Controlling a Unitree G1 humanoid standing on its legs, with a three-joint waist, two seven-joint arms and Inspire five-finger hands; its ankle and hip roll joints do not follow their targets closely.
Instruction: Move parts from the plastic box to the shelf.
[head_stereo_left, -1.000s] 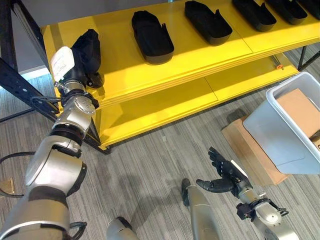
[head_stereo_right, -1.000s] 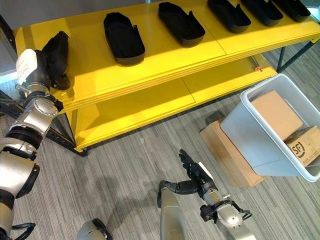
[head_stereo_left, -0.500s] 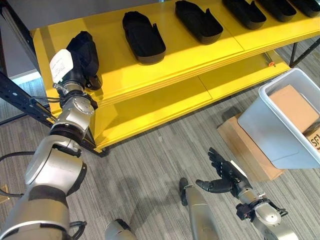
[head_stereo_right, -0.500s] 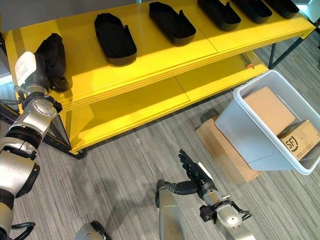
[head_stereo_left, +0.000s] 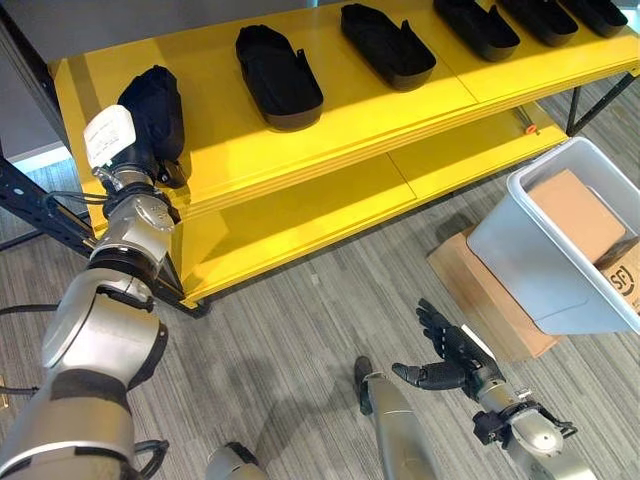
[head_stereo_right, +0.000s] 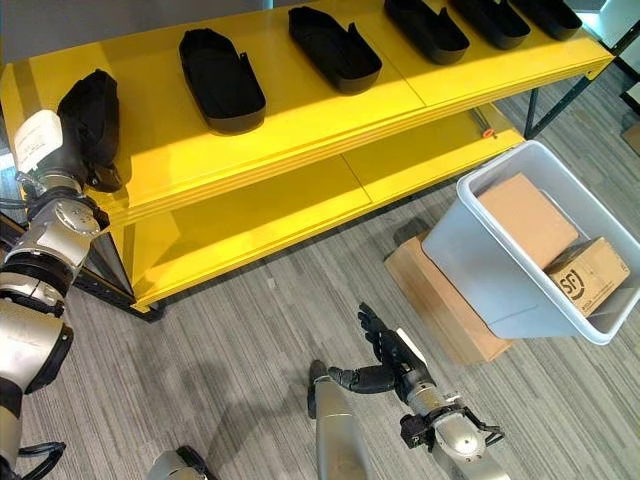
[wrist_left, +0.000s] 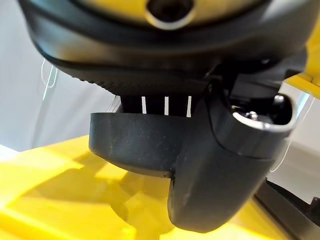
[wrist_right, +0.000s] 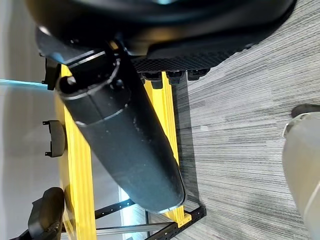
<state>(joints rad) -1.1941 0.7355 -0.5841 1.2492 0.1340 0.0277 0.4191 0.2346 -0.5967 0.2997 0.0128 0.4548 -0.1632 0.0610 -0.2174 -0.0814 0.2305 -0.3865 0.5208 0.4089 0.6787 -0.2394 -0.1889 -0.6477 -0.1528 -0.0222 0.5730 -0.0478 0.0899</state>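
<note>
My left hand (head_stereo_left: 135, 158) is at the left end of the yellow shelf's (head_stereo_left: 400, 120) top board, shut on a black moulded part (head_stereo_left: 152, 100) just above the board. The left wrist view shows the black part (wrist_left: 135, 145) pinched between the thumb (wrist_left: 220, 165) and the fingers behind it. My right hand (head_stereo_left: 450, 355) hangs open low over the floor, fingers spread, holding nothing. The pale plastic box (head_stereo_left: 545, 270) stands tilted at the right, apart from both hands.
Five more black parts (head_stereo_left: 278, 75) (head_stereo_left: 388, 45) (head_stereo_left: 475, 25) lie in a row along the top board. Two cardboard boxes (head_stereo_right: 525, 215) sit inside the plastic box, which rests on a cardboard box (head_stereo_left: 480, 290). A lower yellow board (head_stereo_left: 300, 215) runs beneath.
The whole picture has shifted left, so the camera moved. My left hand keeps its hold on the part at the shelf's end, and the right hand holds its pose.
</note>
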